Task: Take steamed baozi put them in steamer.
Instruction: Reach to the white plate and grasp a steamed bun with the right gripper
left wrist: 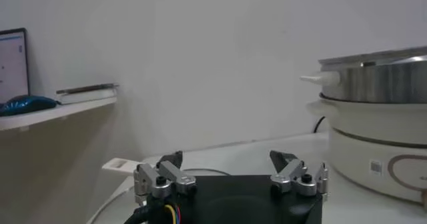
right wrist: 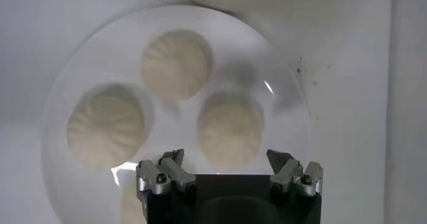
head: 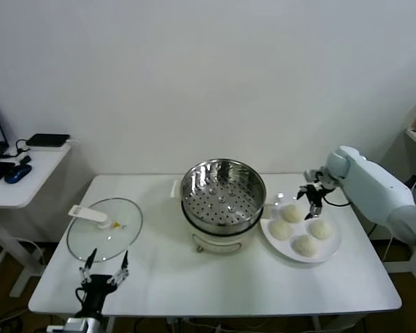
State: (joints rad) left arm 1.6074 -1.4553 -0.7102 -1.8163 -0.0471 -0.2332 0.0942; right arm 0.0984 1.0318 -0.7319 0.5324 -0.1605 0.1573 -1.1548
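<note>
**Right gripper poised over the plate of baozi, first pick not yet made**

The steamer [head: 222, 196] stood in the middle of the desk [head: 159, 277], its perforated tray bare. Just to its right lay a white plate [head: 331, 251] carrying all four steamed baozi [head: 292, 212]. The right gripper [head: 312, 201] hovered above the side of the plate farther from the robot, its fingers spread wide and holding nothing; from the wrist, a bun [right wrist: 230, 127] sat almost directly beneath it. The left gripper [head: 105, 266] waited, fingers apart, at the desk's near edge to the steamer's left, beside a glass lid [head: 104, 229].

This looked like the approach to the first pick. The next move would likely call for lowering straight down, straddling one soft bun without nudging its neighbours, and closing gently.
</note>
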